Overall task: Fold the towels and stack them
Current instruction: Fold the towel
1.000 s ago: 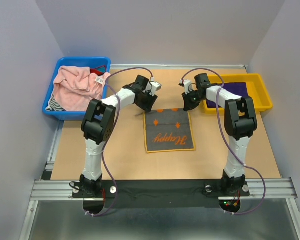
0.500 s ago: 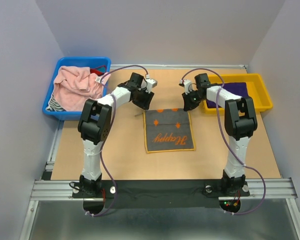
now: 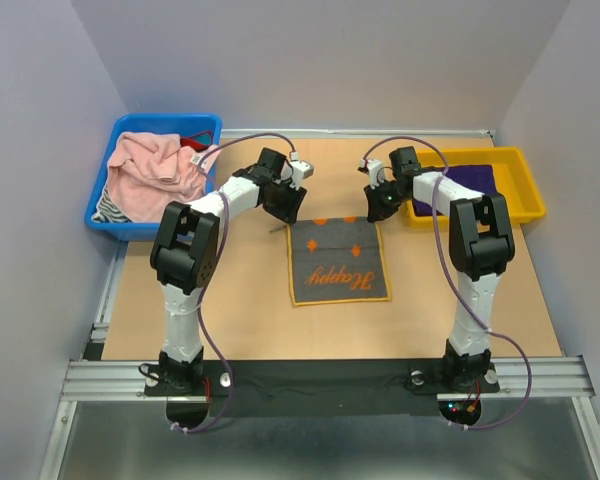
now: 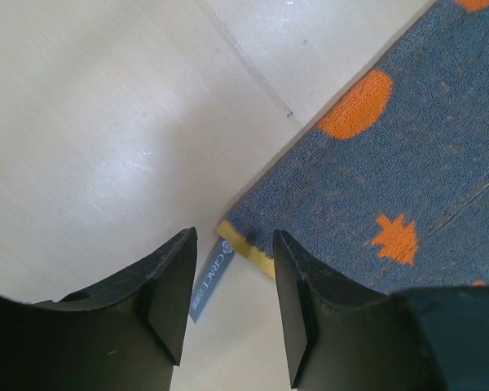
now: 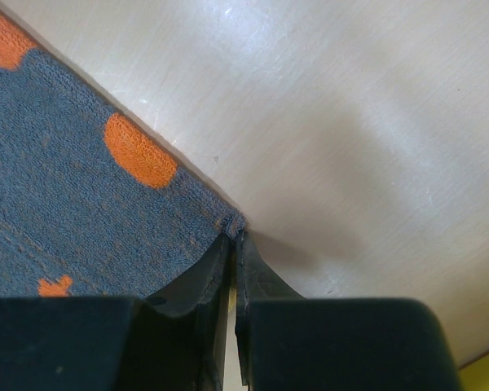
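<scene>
**Right pincer (image 5: pixel 235 238) clamped on a corner, left pincer (image 4: pixel 232 244) gaping**

The right pincer is closed on one far corner of the grey-and-orange towel (image 3: pixel 338 262), which lies flat on the table (image 3: pixel 230 300) beneath it. The left pincer stands open over the other far corner, with a small label (image 4: pixel 205 277) between its fingers. If it closes there it may catch only the label, so the fold would skew. Further out, a pile of towels, mostly pink, fills a blue bin (image 3: pixel 145 232) beyond the left pincer. One purple towel (image 3: pixel 470 180) lies in a yellow bin (image 3: pixel 532 190) beside the right. That makes at least four towels and two bins.
</scene>
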`<state>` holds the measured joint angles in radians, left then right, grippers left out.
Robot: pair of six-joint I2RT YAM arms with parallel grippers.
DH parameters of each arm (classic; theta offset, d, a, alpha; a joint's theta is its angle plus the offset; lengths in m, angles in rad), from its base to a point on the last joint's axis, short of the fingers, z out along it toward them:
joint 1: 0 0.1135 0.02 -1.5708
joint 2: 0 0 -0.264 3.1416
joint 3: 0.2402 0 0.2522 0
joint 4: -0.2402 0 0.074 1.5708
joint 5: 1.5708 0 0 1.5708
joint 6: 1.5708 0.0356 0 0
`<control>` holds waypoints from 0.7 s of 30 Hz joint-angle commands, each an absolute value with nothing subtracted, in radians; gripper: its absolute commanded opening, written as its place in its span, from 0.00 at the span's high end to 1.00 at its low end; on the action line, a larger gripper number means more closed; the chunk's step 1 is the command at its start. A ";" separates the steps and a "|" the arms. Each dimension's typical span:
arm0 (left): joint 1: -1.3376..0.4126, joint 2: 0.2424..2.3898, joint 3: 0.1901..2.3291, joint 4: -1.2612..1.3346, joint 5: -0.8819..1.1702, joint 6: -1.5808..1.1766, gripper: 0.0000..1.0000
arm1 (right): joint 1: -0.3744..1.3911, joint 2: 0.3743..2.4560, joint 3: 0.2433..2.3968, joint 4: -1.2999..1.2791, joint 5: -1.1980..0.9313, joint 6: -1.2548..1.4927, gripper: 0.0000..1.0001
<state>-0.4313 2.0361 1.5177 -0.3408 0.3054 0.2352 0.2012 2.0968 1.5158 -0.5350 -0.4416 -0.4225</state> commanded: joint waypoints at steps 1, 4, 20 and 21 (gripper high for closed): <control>-0.439 2.051 1.542 -0.342 0.314 0.238 0.47 | 0.204 2.151 1.494 -0.627 -0.408 -0.433 0.93; -0.440 2.086 1.554 -0.351 0.308 0.224 0.50 | 0.204 2.149 1.493 -0.626 -0.403 -0.434 0.93; -0.443 2.152 1.525 -0.385 0.215 0.184 0.65 | 0.204 2.149 1.494 -0.626 -0.400 -0.434 0.96; -0.443 2.151 1.525 -0.388 0.216 0.187 0.71 | 0.204 2.146 1.497 -0.626 -0.400 -0.436 0.99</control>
